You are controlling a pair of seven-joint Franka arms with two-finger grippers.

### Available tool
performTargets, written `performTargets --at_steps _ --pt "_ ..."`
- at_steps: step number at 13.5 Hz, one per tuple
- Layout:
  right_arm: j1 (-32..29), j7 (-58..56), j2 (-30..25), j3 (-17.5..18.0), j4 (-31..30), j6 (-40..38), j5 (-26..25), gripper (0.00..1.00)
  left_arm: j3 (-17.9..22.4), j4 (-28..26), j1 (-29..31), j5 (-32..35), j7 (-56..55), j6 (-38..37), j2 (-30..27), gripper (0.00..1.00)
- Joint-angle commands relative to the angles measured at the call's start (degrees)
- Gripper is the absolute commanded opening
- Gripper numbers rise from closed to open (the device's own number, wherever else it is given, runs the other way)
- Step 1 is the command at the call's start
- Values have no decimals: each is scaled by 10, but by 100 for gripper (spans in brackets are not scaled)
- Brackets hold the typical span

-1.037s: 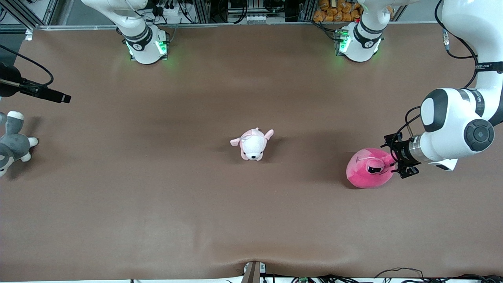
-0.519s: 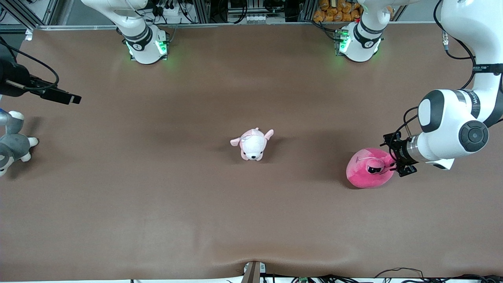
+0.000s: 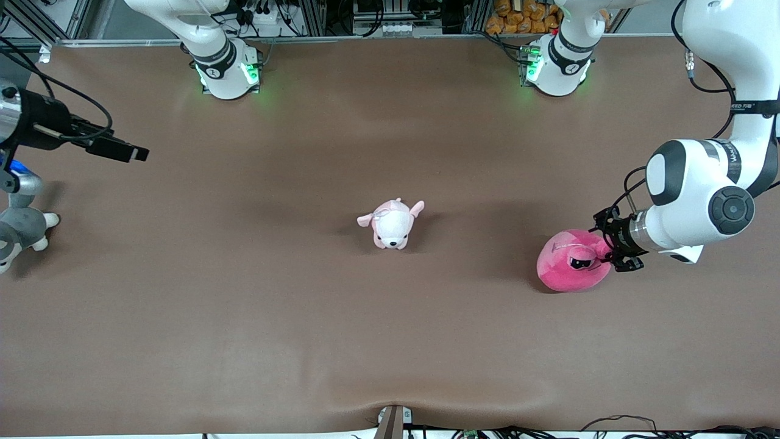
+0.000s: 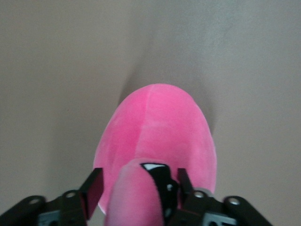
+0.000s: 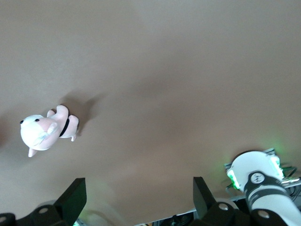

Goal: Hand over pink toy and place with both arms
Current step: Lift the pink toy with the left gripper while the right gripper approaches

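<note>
Brown mat [image 3: 244,317] covers whole table, smooth at edge nearest front camera. Pink toy [image 3: 571,261] on mat toward left arm's end. Left gripper [image 3: 609,247] at toy, fingers [image 4: 92,190] either side of one eye stalk, partly closed around it. Small pink-and-white plush dog [image 3: 391,224] mid-table, well apart from pink toy. Grey plush animal [image 3: 18,228] at right arm's end. Right gripper [image 3: 116,149] spread wide, empty, over bare mat near grey plush. Arm bases [image 3: 228,70], cable clutter along farthest edge.

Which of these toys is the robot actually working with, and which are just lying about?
In use:
- pink toy, left gripper closing around its eye stalk
- right gripper, open, moving inward over the table

Lying about:
- pale plush dog
- grey plush animal
</note>
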Motion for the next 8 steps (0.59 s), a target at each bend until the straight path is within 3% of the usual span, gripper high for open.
performTargets --at_steps 1,2,4,8 --pt "11 63 9 -2 -1 1 52 100 -1 -3 4 11 -4 6 -7 49" --pt "13 83 12 -2 -2 -3 63 100 -2 -2 4 11 -1 6 -6 37" --pt "28 113 13 -2 -3 -12 64 100 -1 -1 3 11 1 6 -5 22" --pt "65 191 23 -2 -1 -5 79 100 -4 4 3 10 2 6 -8 12"
